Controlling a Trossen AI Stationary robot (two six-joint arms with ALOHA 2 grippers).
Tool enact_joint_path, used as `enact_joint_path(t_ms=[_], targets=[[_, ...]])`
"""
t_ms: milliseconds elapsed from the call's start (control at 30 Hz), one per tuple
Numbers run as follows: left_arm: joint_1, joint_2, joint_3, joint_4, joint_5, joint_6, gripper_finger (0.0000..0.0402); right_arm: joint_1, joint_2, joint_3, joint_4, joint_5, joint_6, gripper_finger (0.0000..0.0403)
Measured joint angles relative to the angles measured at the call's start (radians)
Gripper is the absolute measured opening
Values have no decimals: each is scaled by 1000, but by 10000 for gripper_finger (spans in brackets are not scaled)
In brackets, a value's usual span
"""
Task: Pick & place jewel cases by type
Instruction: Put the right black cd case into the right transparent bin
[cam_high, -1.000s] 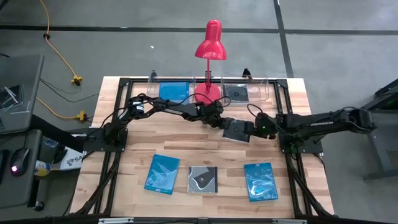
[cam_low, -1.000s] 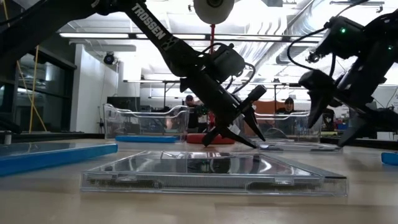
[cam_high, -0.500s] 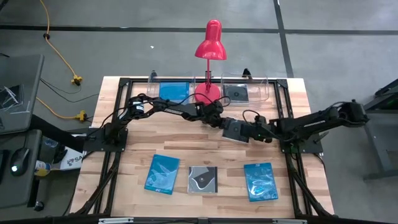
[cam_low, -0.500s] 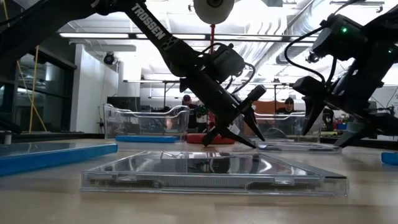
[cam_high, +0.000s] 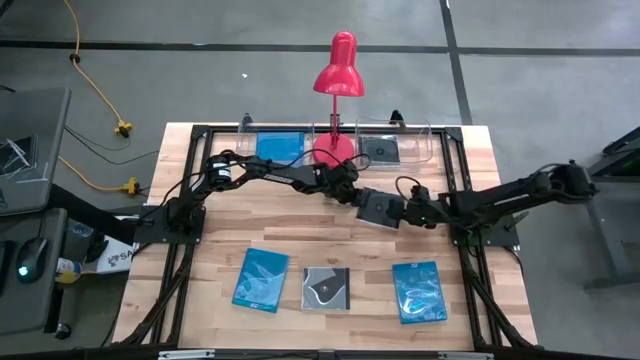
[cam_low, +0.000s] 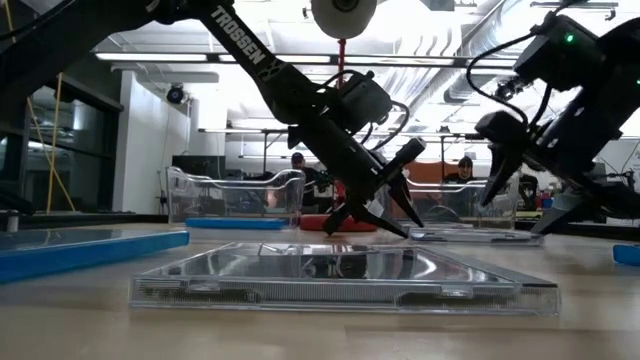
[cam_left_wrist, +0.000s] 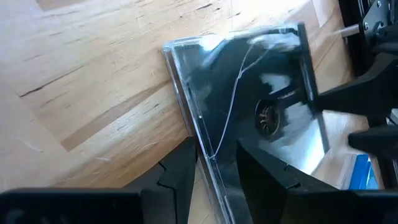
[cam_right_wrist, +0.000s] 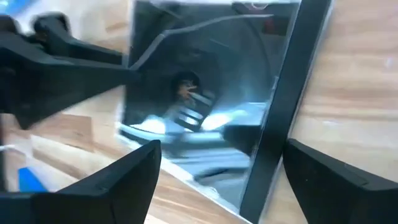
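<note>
Your right pincer (cam_high: 412, 211) has slid in, spread wide, to the dark case (cam_high: 380, 209) on the surface, with your left pincer (cam_high: 356, 199) part open at its edge, so a handover looks close.

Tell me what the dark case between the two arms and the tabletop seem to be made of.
The dark jewel case, with the left tool's part-open fingers at its edge, looks like hard glossy plastic with a clear lid: it mirrors light and shows its disc hub. The tabletop looks like pale, matte wooden planks with visible grain and seams.
</note>
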Motion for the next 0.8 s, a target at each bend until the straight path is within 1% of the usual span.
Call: enact_joint_path(t_ms=[167, 333, 600, 800], targets=[[0, 0, 0, 0, 0, 8, 120, 0, -56, 0, -27, 30, -25, 312], [0, 0, 0, 0, 1, 43, 120, 0, -81, 0, -34, 38, -40, 312], [0, 0, 0, 1, 5, 55, 120, 0, -117, 2, -42, 26, -83, 312], [0, 0, 0, 2, 9, 70, 120, -1, -164, 6, -63, 49, -103, 312]])
